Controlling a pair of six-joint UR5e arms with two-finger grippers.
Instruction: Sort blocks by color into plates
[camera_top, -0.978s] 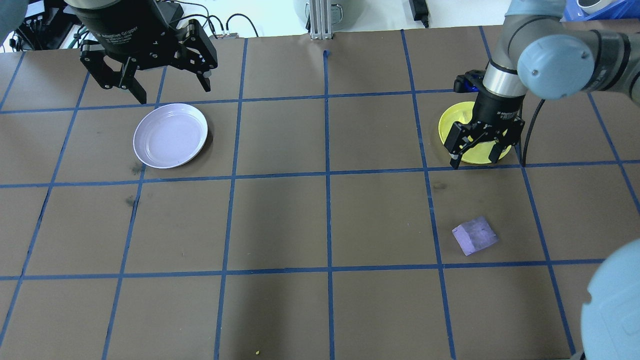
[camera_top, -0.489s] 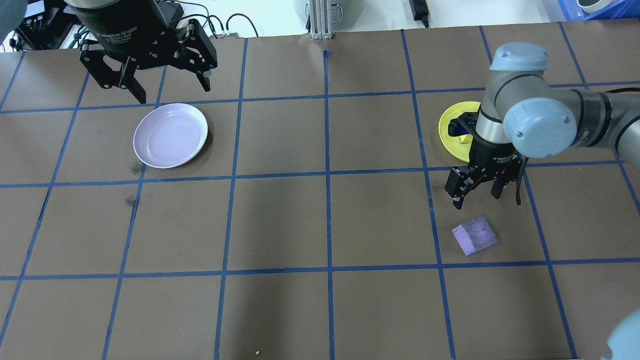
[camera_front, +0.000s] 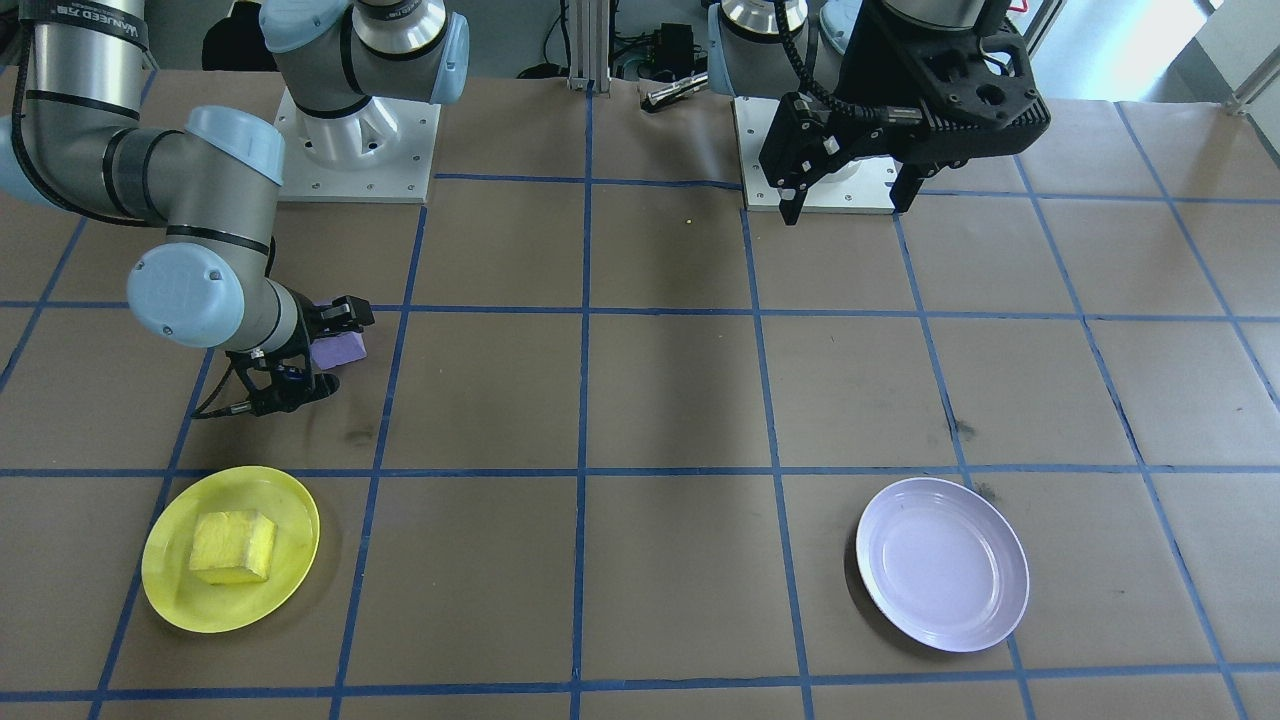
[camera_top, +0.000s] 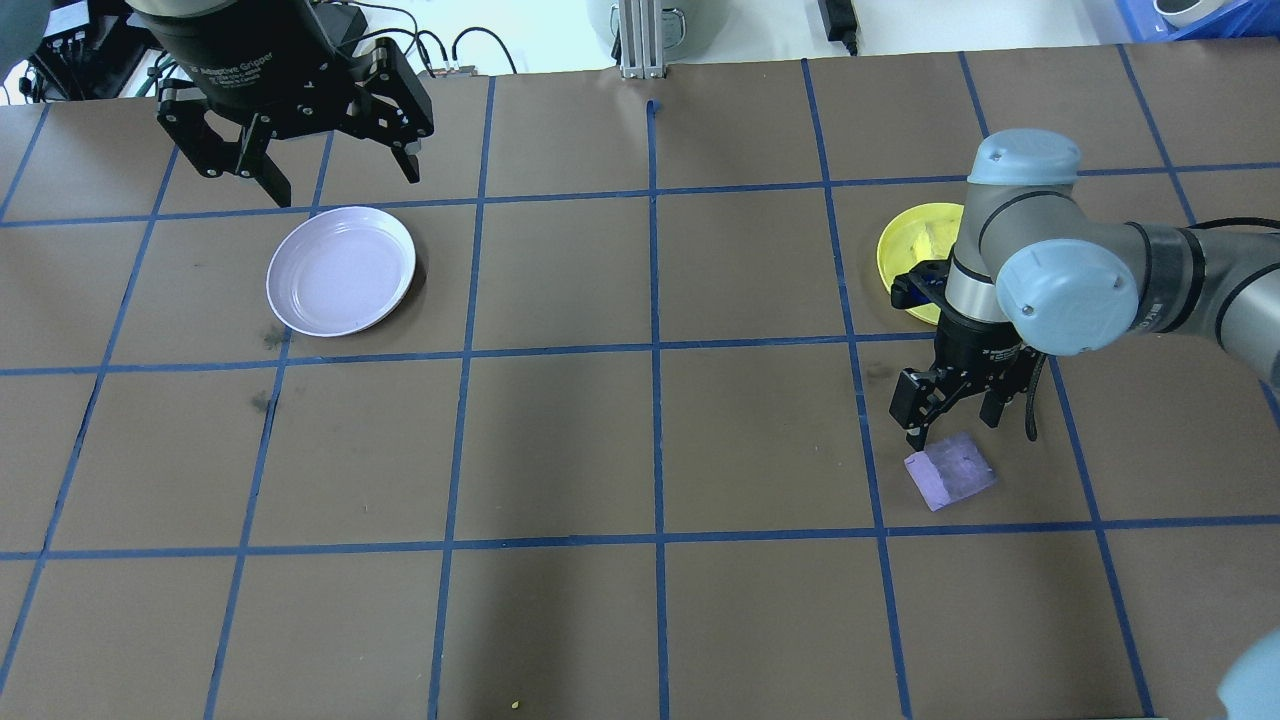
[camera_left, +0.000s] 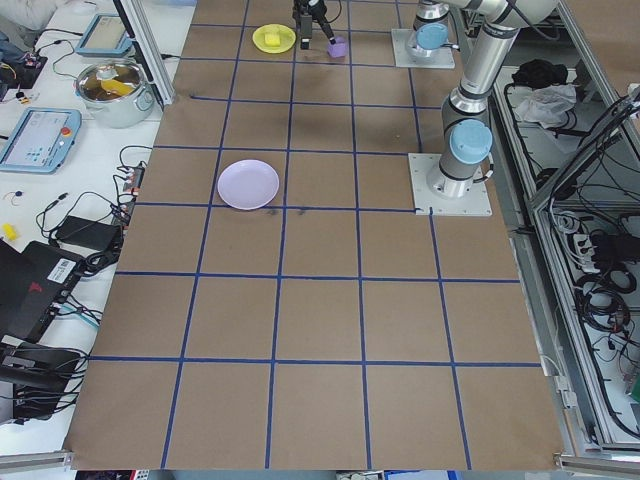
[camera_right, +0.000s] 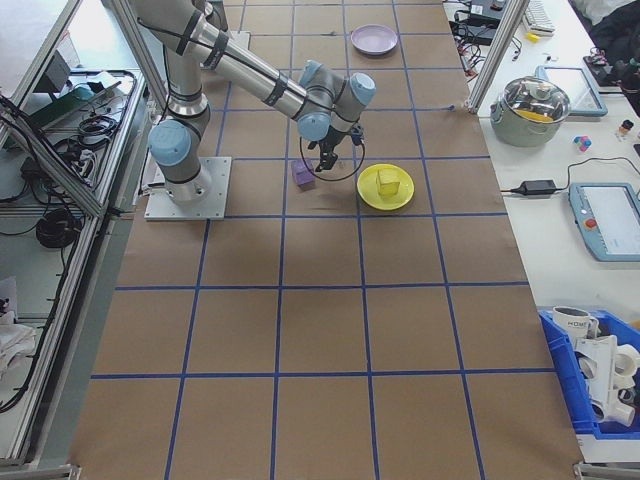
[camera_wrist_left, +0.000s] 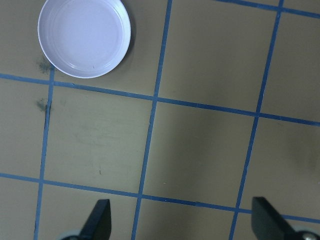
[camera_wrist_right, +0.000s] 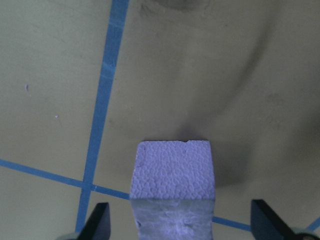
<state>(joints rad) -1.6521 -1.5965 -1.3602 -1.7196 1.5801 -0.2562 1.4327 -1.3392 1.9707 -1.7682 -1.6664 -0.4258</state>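
Note:
The purple block lies on the brown table at the right, shown close up in the right wrist view as purple block. My right gripper hangs open right over it, one finger on either side, not touching it as far as I can see. The yellow block rests inside the yellow plate, just beyond the right arm. The lavender plate sits bare at the far left. My left gripper hovers open and high above the table behind that plate, holding nothing.
Blue tape lines divide the brown table into squares. A metal post and cables stand at the far edge. The right arm's wrist covers part of the yellow plate from overhead. A pot and tablets sit on a side bench.
My right gripper has moved from above the yellow plate toward the robot's side and now stands over the purple block, still open. The left arm has not moved.

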